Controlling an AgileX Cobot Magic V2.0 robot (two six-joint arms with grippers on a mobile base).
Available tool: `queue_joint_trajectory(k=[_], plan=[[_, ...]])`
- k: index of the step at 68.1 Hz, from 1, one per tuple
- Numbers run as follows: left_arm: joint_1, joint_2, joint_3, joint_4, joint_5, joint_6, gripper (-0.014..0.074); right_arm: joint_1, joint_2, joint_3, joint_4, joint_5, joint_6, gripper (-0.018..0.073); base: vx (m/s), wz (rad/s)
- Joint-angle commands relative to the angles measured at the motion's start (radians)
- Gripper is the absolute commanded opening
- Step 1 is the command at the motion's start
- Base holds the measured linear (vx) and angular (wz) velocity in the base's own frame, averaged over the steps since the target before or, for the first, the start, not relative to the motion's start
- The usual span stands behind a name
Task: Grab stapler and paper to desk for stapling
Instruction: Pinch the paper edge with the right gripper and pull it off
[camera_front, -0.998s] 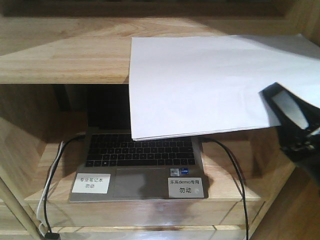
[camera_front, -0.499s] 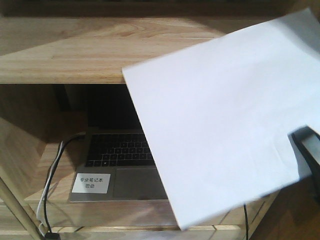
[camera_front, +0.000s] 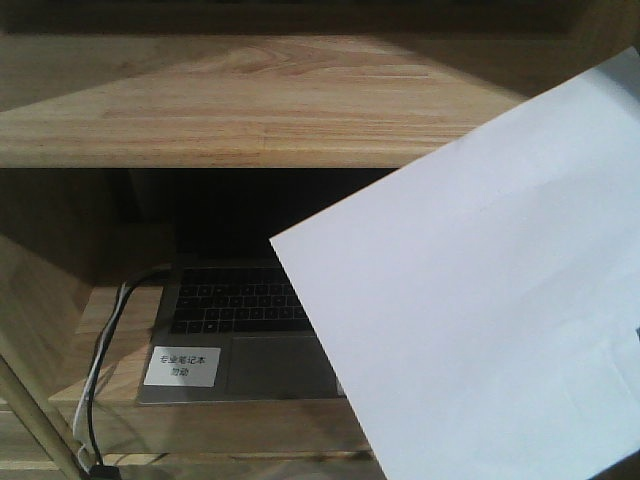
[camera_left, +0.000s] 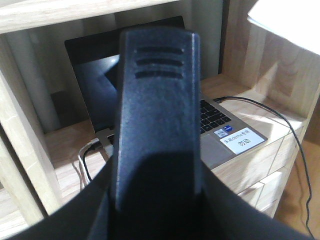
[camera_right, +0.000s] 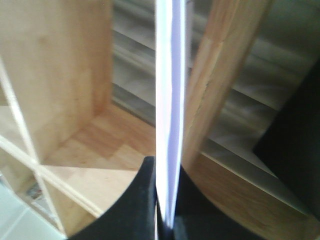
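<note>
The paper (camera_front: 480, 300) is held tilted in front of the laptop (camera_front: 235, 330). The right half of the laptop is hidden behind it. One corner of the paper is pointed toward the laptop's keys, and its top corner is seen in front of the wooden shelf board (camera_front: 250, 110) above the laptop. The paper is gripped by the right claw (camera_right: 165, 220). In the right wrist view the paper is seen from its thin edge, standing straight up. Its lower edge is pinched between the two black fingers (camera_right: 137, 210), which are pressed against it on both sides.

The laptop is set open in the space under the shelf board. A white sticker (camera_front: 181, 366) is stuck on the laptop, left of its touch pad. A white and a black cable (camera_front: 100, 380) are run down past the laptop's left side.

The left claw (camera_left: 156, 100) is held in front of the laptop's dark screen. Only one big black block with three grooves is seen there, and this claw is closed.
</note>
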Motion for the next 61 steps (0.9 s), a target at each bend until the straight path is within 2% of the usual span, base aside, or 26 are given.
queue_joint_trajectory(k=[1,34,50,61], plan=[[-0.004,0.013,-0.028,-0.013,-0.116,-0.005,-0.0006,0.001,-0.033,-0.009,0.005,-0.046,0.000,-0.0003,0.00,0.00],[-0.004,0.013,-0.028,-0.013,-0.116,-0.005,-0.0006,0.001,-0.160,0.008,-0.011,0.040,0.014,-0.0003,0.00,0.00],[-0.004,0.013,-0.028,-0.013,-0.116,-0.005,-0.0006,0.001,-0.160,0.008,-0.090,0.040,0.006,-0.0002,0.00,0.00],[-0.004,0.013,-0.028,-0.013,-0.116,-0.005,-0.0006,0.001,-0.160,0.008,-0.096,0.040,0.006,-0.0002,0.00,0.00]])
